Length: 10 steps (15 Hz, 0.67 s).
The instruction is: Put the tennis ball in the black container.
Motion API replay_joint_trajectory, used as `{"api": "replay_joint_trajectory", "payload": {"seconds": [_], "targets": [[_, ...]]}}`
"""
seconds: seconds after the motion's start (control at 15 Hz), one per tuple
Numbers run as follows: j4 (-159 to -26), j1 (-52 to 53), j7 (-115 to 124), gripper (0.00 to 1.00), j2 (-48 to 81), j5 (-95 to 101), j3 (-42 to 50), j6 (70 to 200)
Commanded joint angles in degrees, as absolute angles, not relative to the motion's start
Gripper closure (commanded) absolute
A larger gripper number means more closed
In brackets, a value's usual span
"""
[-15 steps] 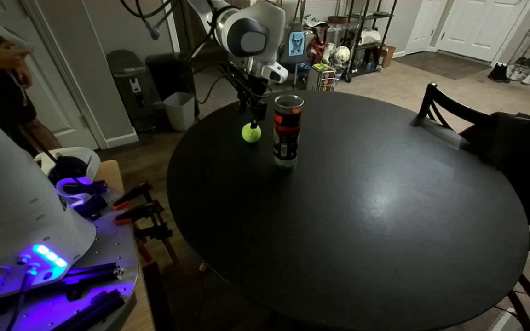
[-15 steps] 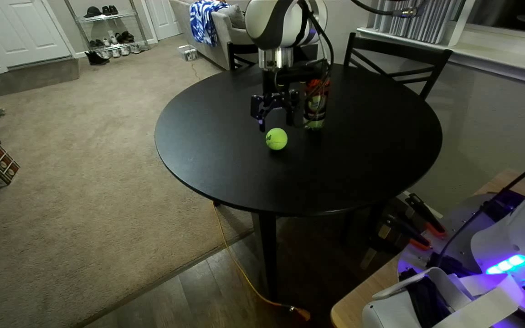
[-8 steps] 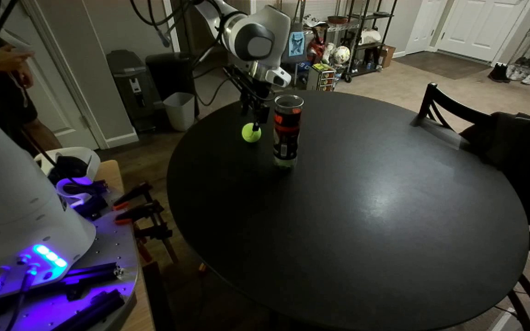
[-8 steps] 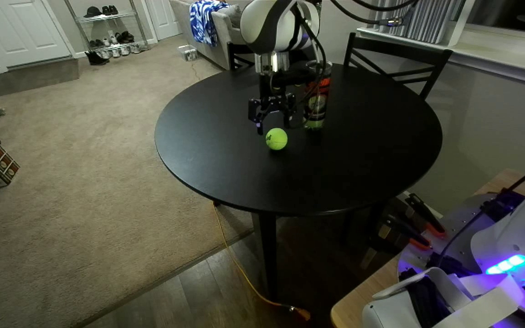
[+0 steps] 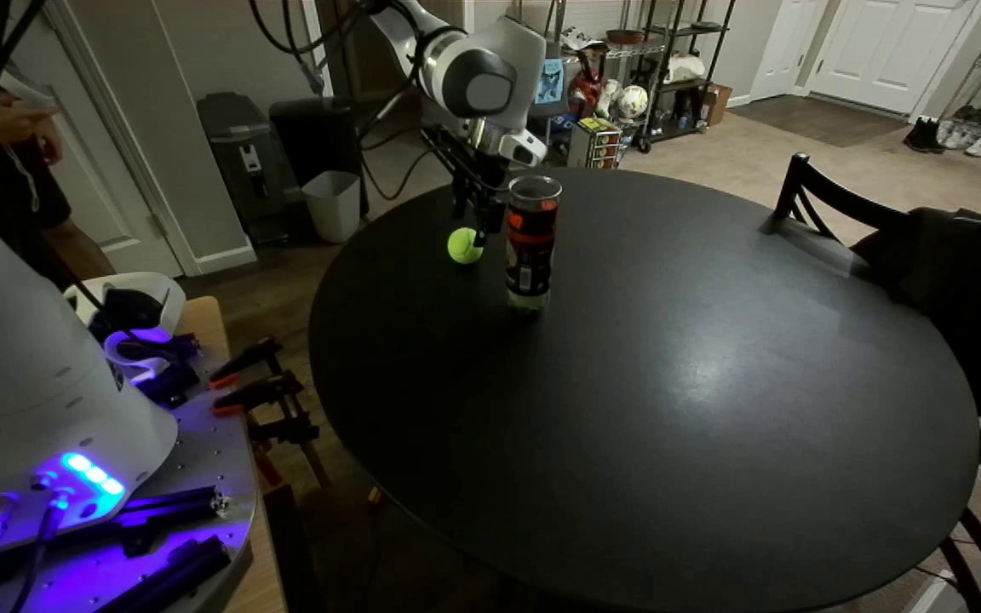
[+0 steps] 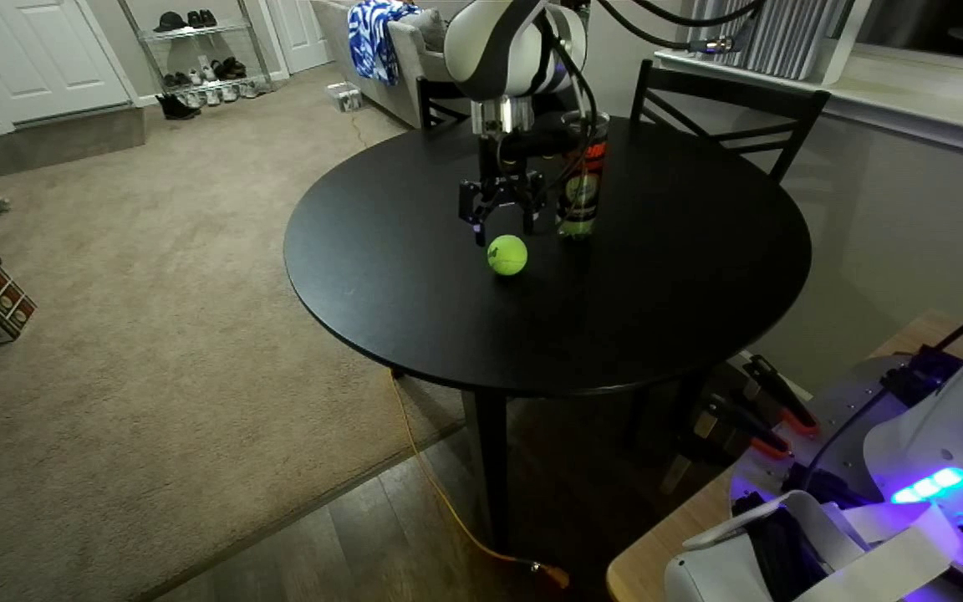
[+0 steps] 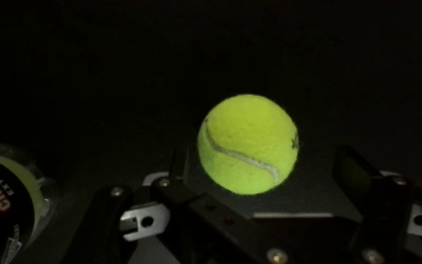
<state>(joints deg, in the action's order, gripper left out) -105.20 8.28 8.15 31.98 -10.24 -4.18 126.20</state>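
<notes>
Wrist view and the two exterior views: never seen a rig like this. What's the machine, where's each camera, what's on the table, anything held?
The machine is a single robot arm ending in a two-fingered gripper. The two exterior views come from cameras standing apart from the robot, looking at the round black table from different places. The wrist view comes from a camera on the arm's wrist, looking past the fingers, which show in the lower part.

On the table are a yellow-green tennis ball and a tall, upright black container with red on it. The wrist view catches only part of the container, at the picture's left edge.

Nothing is held: the fingers are spread, with a gap between each and the ball.
</notes>
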Motion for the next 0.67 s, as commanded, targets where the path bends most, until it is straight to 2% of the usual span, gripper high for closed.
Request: {"api": "replay_joint_trajectory", "payload": {"seconds": [0.0, 0.6], "targets": [[-105.27, 6.91, 6.85, 0.00, 32.11, -9.76, -4.24, 125.00], [-103.93, 7.39, 8.11, 0.00, 35.13, -8.37, -3.30, 121.47]]}}
